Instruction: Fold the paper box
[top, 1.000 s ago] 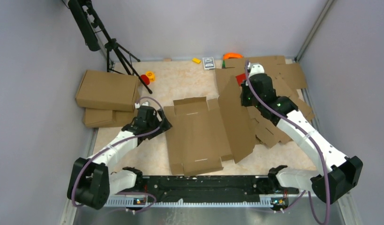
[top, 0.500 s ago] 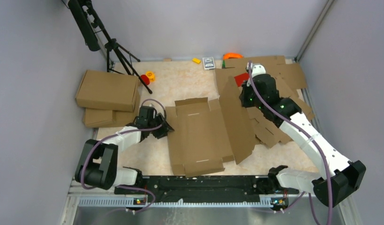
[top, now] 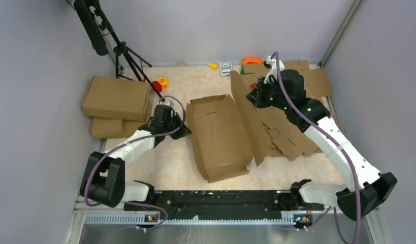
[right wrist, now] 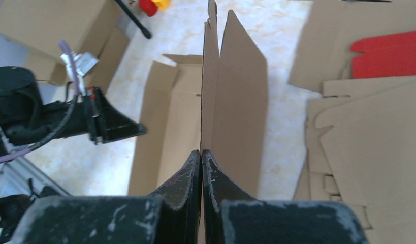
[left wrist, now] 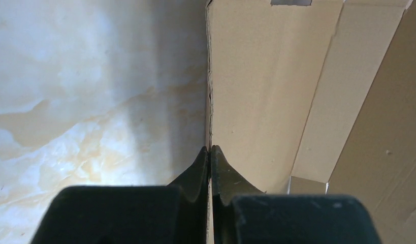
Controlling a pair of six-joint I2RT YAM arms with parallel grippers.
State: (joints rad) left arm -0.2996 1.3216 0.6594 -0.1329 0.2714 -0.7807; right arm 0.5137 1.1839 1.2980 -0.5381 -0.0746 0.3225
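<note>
The paper box [top: 218, 134] lies mid-frame on the counter [top: 205, 84] in the top view. The left gripper [left wrist: 210, 150] is pinched tight on its left wall edge. The right gripper [right wrist: 201, 152] is clamped on its raised right flap.

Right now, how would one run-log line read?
step: folding box | left fingers: pinching its left edge | right fingers: pinching its raised right flap

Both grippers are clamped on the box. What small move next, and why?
Probably swing the right gripper leftward, folding its upright panel over the paper box, while the left gripper steadies the left edge. Both are shut on cardboard edges; the panel stands raised, not yet closed.
</note>
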